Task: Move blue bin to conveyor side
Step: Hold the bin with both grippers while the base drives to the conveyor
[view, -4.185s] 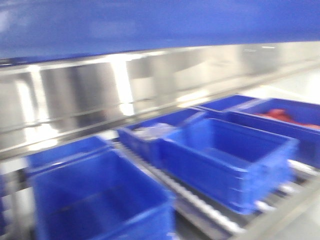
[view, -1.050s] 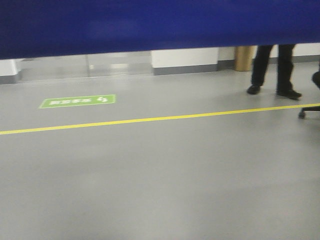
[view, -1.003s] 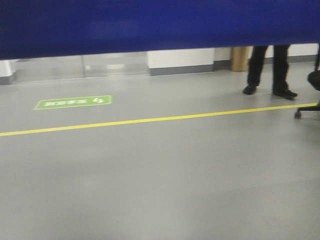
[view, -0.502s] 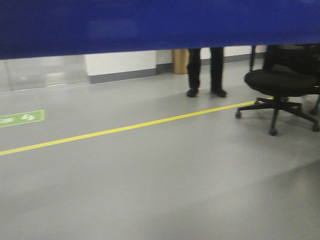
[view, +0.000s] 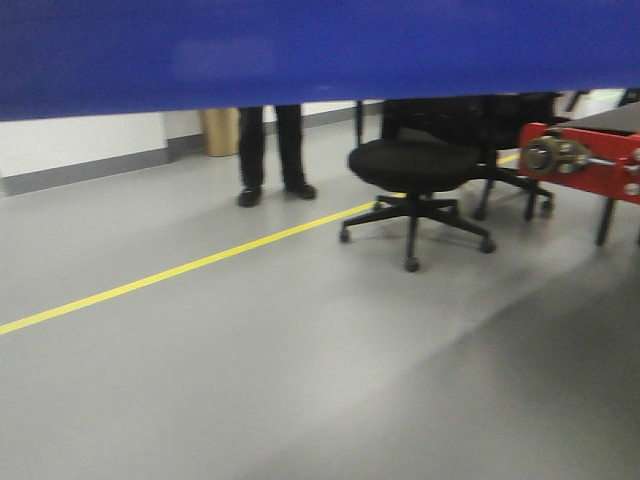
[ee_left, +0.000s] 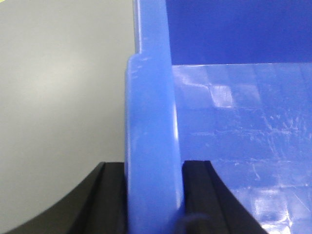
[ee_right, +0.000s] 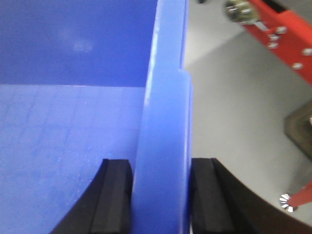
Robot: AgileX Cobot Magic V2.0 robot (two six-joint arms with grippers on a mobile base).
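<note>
The blue bin [view: 320,50] is held up off the floor, and its wall fills the top of the front view. In the left wrist view my left gripper [ee_left: 153,165] is shut on the bin's thick left rim [ee_left: 151,107], one black finger on each side. My right gripper [ee_right: 161,163] clamps the right rim [ee_right: 165,97] the same way. The bin's floor shows bare in both wrist views. The conveyor's red end [view: 590,155], with a dark top surface, enters at the right edge of the front view and shows again as a red frame [ee_right: 282,34].
A black office chair [view: 415,170] stands on the grey floor just left of the conveyor end. A person's legs [view: 270,150] stand behind it near a wall. A yellow floor line [view: 180,270] runs diagonally across.
The view has swung right across the floor: the person's legs slid left, the green floor sign left the view, the chair moved in and the red conveyor end appeared. Both grips unchanged.
</note>
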